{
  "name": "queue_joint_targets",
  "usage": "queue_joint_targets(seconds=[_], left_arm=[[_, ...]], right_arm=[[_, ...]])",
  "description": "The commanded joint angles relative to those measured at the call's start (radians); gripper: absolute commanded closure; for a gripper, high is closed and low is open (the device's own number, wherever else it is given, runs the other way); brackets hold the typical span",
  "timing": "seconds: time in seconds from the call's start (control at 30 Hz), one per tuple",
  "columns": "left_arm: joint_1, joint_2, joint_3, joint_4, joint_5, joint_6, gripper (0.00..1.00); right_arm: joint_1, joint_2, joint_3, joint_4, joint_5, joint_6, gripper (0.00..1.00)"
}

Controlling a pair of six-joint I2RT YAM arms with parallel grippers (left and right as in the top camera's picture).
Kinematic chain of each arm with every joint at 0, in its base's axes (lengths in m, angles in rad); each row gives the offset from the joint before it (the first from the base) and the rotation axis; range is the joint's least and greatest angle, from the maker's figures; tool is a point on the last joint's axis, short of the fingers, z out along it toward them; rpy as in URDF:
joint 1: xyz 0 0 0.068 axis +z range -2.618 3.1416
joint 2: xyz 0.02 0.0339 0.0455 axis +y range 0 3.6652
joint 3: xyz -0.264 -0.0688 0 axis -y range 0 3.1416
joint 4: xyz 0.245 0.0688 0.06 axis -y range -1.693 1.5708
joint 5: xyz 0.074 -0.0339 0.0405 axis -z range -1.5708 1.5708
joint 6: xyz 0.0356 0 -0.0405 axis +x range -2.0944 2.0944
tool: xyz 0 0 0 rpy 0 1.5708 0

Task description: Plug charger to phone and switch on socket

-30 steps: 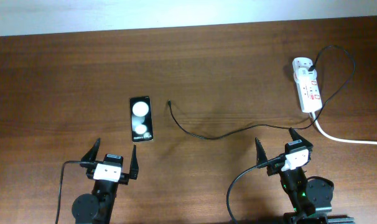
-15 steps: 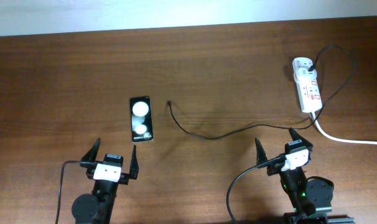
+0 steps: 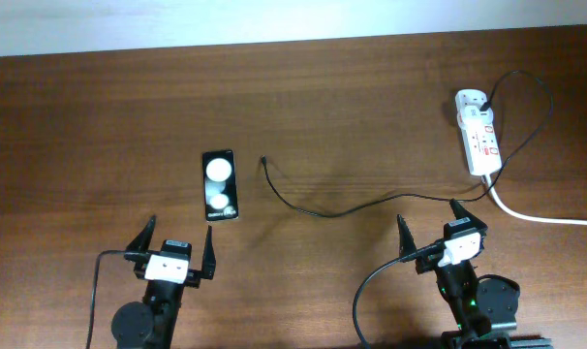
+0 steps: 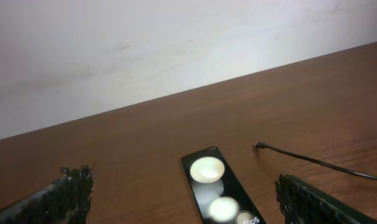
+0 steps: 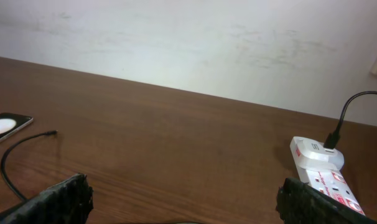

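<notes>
On the table (image 3: 100, 116), one phone (image 3: 220, 184), one charger (image 3: 323, 211), one socket (image 3: 478, 136), left gripper (image 3: 183, 228), right gripper (image 3: 427, 211), both spread empty

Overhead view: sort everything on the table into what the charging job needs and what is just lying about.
For the job:
phone
charger cable, its tip lying free beside the phone
socket

Just there:
thick white cord running off from the socket
black cables of the arms

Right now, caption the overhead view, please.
Left tool, right tool open; thin black charger cable lies apart from glossy black phone; white power strip past right tool.
</notes>
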Motion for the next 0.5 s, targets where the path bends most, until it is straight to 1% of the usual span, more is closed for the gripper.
queue_joint_targets(seconds=[0.0,0.17,0.47], left_arm=[[0.003,0.046,0.056,-0.001,-0.007,-0.011,0.01],[0.003,0.158,0.130,-0.001,-0.007,-0.010,0.01],[0.003,0.434,0.333,-0.005,0.001,-0.010,0.01]], right_arm=[[0.008,-0.008,-0.005,-0.007,-0.001,0.010,0.01],[0.008,-0.008,-0.005,-0.007,-0.001,0.010,0.01],[0.008,-0.008,-0.005,-0.007,-0.001,0.010,0.01]])
